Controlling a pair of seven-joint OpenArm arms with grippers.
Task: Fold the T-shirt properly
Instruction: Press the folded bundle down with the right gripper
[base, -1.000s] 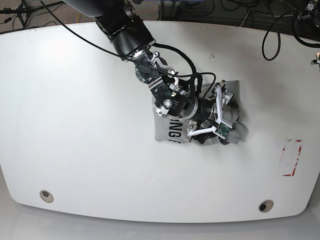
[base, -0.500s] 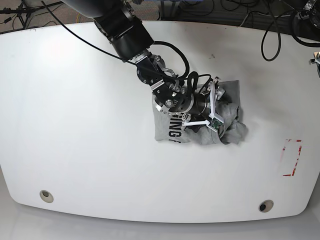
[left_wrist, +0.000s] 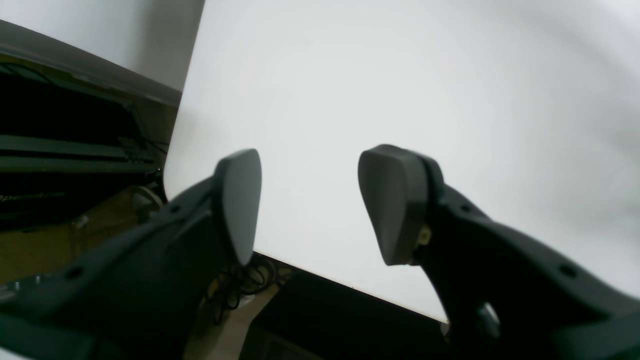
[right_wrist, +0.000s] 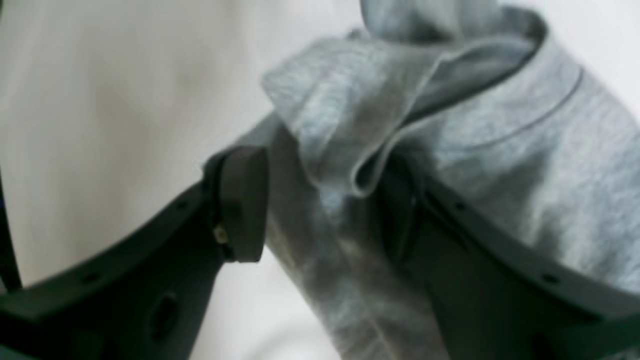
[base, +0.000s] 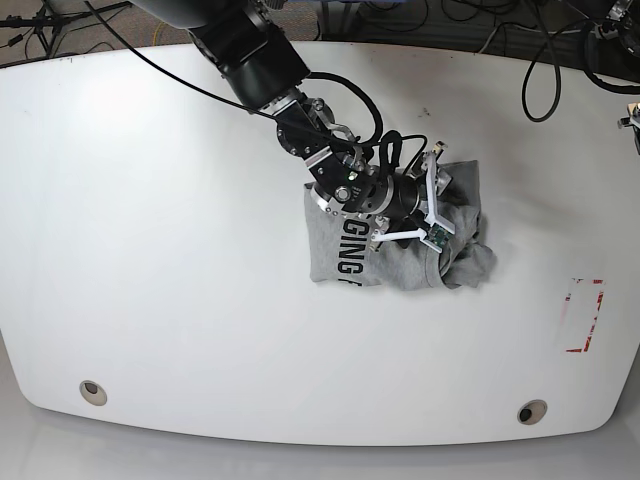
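The light grey T-shirt (base: 345, 262) lies crumpled right of the table's middle, with black letters "GING" showing on its left part. My right gripper (base: 450, 212) is low over the shirt's bunched right side. In the right wrist view it (right_wrist: 320, 205) stands open, and a loose fold of the T-shirt (right_wrist: 500, 150) hangs between the two fingers without being pinched. My left gripper (left_wrist: 310, 205) is open and holds nothing, hovering above a bare corner of the white table (left_wrist: 400, 75). The shirt does not show in that view.
The white table (base: 150, 250) has a red tape mark (base: 585, 315) near its right edge and two round holes (base: 92, 392) (base: 531, 411) near the front. Black cables (base: 545, 60) hang past the far edge.
The right arm has pulled its gripper back toward the table's far side over the shirt. The bunched right part stayed where it was, and more of the lettering shows.
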